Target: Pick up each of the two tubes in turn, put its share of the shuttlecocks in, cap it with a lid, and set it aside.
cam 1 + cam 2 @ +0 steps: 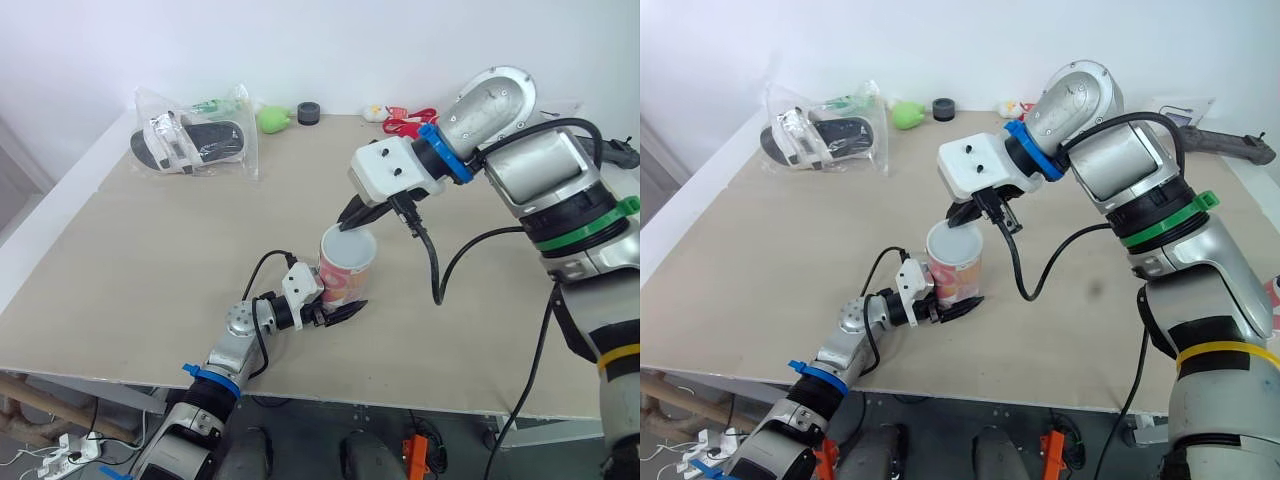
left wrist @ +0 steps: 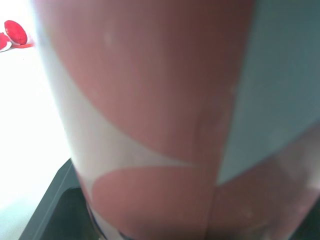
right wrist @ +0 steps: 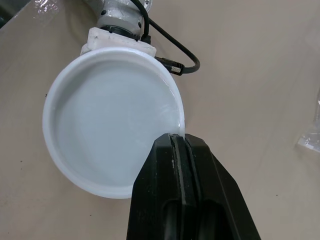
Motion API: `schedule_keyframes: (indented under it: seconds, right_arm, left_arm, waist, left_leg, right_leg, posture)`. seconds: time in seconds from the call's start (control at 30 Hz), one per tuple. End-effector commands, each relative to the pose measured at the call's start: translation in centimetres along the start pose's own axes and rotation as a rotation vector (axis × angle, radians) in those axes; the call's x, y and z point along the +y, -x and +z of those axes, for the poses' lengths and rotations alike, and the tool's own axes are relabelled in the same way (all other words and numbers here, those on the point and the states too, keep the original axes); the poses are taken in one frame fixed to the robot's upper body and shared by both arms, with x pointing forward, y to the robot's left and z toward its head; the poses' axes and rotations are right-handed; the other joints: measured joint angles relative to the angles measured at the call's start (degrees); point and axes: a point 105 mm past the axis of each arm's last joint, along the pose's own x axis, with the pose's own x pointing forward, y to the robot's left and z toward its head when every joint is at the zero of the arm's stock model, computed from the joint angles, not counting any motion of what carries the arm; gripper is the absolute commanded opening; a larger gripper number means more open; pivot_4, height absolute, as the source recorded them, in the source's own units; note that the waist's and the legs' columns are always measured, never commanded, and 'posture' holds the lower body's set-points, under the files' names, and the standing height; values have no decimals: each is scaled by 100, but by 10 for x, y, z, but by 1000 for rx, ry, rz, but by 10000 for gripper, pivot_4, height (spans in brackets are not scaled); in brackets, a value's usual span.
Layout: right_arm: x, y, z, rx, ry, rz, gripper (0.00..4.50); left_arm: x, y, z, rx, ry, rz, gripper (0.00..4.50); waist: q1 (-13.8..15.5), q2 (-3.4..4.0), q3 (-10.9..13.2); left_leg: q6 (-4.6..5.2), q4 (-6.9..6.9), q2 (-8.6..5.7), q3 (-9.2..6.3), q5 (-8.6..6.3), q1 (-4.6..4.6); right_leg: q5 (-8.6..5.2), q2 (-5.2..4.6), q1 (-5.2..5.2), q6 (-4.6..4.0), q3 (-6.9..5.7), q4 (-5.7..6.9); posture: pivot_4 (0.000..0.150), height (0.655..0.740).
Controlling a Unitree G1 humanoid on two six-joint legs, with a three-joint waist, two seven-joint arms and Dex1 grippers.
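Right gripper (image 3: 179, 140): narrow, its two black fingers pinched on the rim of the white lid (image 3: 110, 130), which it holds flat over the mouth of the tube (image 1: 345, 275).
Left gripper (image 1: 335, 312): closed around the tube near its base, holding it upright on the table (image 1: 150, 260), some way back from the front edge.
Step in hand: capping this tube, by my judgement.
Doing it well: centre the lid on the mouth before pressing. Keep it level, because a one-sided pinch tends to tip it. Press straight down while the left gripper holds the tube steady. Release the rim only once the lid sits evenly all round.
Risk: a sideways push could tilt the tube in the left gripper's grasp or cock the lid.
Hard to tell: whether the lid is already seated or just above the mouth.
Hidden: the tube's inside is covered by the lid, so its share of shuttlecocks cannot be checked.
Cut off: the left wrist view is so close to the tube wall that the finger contact is not plain there.
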Motion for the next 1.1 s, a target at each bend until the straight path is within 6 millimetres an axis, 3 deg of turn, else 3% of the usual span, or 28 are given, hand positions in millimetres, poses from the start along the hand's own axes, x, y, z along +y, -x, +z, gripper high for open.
schedule_keyframes:
  seconds: [0.03, 0.07, 0.17, 0.27, 0.3, 0.33, 0.43, 0.5, 0.53, 0.6, 0.83, 0.97, 1.1]
  right_arm:
    - [9, -3, -6, 35, 6, 54, 719]
    - [9, -4, -6, 35, 8, 54, 719]
    - [9, -5, -6, 36, 12, 53, 10162]
    - [7, -4, -4, 28, 15, 43, 23734]
    - [6, -3, -2, 22, 17, 36, 31278]
    - [4, -1, 0, 15, 19, 25, 35561]
    - [-2, 5, 7, -7, 25, -8, 44681]
    - [-4, 10, 12, -20, 24, -21, 44681]
    - [-3, 12, 16, -36, 22, -21, 43034]
    - [-1, 15, 22, -67, 15, -13, 35175]
    - [10, 10, 28, -112, -14, 36, 1085]
    - [14, 5, 27, -116, -30, 57, 434]
    - [17, -14, 19, -126, -63, 79, 434]
  left_arm:
    - [-2, 8, -20, 65, 49, 22, 31551]
    - [-2, 9, -20, 65, 50, 23, 31551]
    - [-2, 9, -20, 65, 50, 23, 31551]
    - [-2, 9, -20, 65, 51, 23, 31551]
    - [-2, 9, -20, 65, 50, 22, 31551]
    - [-2, 9, -20, 65, 50, 23, 31551]
    - [-1, 9, -20, 65, 49, 24, 31551]
    - [-1, 9, -20, 65, 50, 24, 31551]
    - [-1, 9, -20, 64, 51, 25, 31551]
    - [-1, 9, -20, 64, 51, 26, 31551]
    - [-1, 9, -20, 64, 51, 25, 31551]
    - [-1, 9, -19, 65, 51, 24, 31551]
    - [0, 8, -19, 64, 49, 24, 31551]
  waist:
    - [1, 0, 0]
    - [1, 0, 0]
    - [-2, -1, -1]
    - [-5, -2, -2]
    - [-5, -3, -2]
    - [-5, -3, -3]
    - [-5, -3, -3]
    - [-5, -3, -2]
    - [-6, -3, -2]
    - [-5, -3, -1]
    - [-8, -3, -1]
    - [-8, -4, -1]
    - [-9, -4, -1]
  left_leg:
    - [0, 0, 0, 0, 0, 0]
    - [0, 0, 0, 0, 0, 0]
    - [0, 0, 0, 0, 0, 0]
    - [0, -1, 1, 0, 0, 2]
    - [0, -1, 2, 0, 0, 3]
    - [0, -1, 2, 0, 0, 3]
    - [0, -1, 2, 0, 0, 3]
    - [0, -1, 2, 0, 0, 3]
    - [0, -1, 2, 0, 0, 2]
    - [0, -1, 1, 0, 0, -1]
    - [0, -2, 2, 0, 0, -2]
    - [0, -2, 2, 0, 0, -2]
    - [0, -2, 3, 0, 0, -2]
  right_leg:
    - [0, 0, 0, 0, 0, 0]
    - [0, -1, 0, 0, 0, -1]
    - [-1, -1, 1, 1, 0, -1]
    - [-1, 1, 2, 0, -1, -2]
    - [-1, 1, 2, -1, -1, -2]
    - [-1, 1, 2, -1, -1, -2]
    - [0, 0, 2, -1, 0, -2]
    - [0, 1, 1, -1, -1, -2]
    - [0, 1, 1, -2, -1, -2]
    - [0, 0, -3, -2, -1, -2]
    - [0, 1, -5, -2, 0, -2]
    - [0, 1, -5, -2, 0, -2]
    - [0, 2, -6, -2, 0, -2]
  posture:
    - [1500, 7400]
    - [1500, 7400]
    - [1500, 7400]
    - [1500, 7400]
    - [1500, 7400]
    - [1500, 7400]
    - [1500, 7400]
    - [1500, 7400]
    - [1500, 7400]
    - [1500, 7400]
    - [1500, 7400]
    - [1500, 7400]
    - [1500, 7400]
